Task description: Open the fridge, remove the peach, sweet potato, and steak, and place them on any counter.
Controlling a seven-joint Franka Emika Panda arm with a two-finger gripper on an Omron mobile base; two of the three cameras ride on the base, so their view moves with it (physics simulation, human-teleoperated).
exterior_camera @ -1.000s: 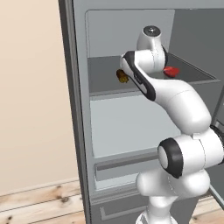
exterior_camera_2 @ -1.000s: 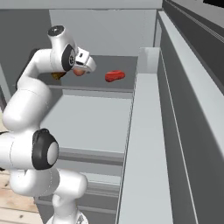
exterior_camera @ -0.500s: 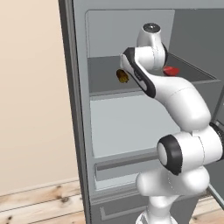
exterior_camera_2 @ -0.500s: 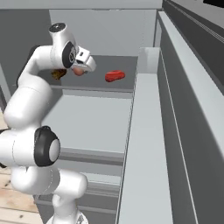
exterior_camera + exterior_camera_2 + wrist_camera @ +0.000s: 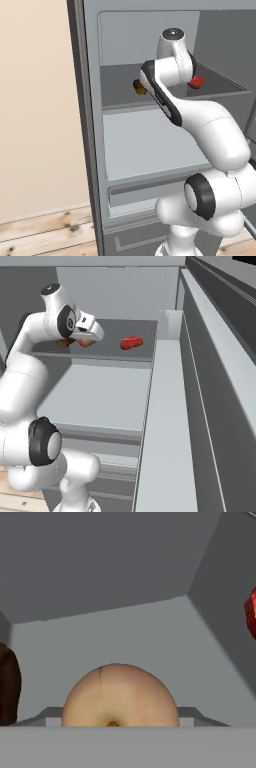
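On the fridge shelf we see the peach close ahead, blocking at 6 o'clock; sweet potato crowds 9 o'clock, steak sits at 3; bare shelf lies open towards 12

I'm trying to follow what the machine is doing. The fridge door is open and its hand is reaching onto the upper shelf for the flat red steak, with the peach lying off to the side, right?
Not quite. The fridge is open and the gripper is at the upper shelf, but it is at the peach, as the hand view shows. The steak is what lies off to the side, untouched.
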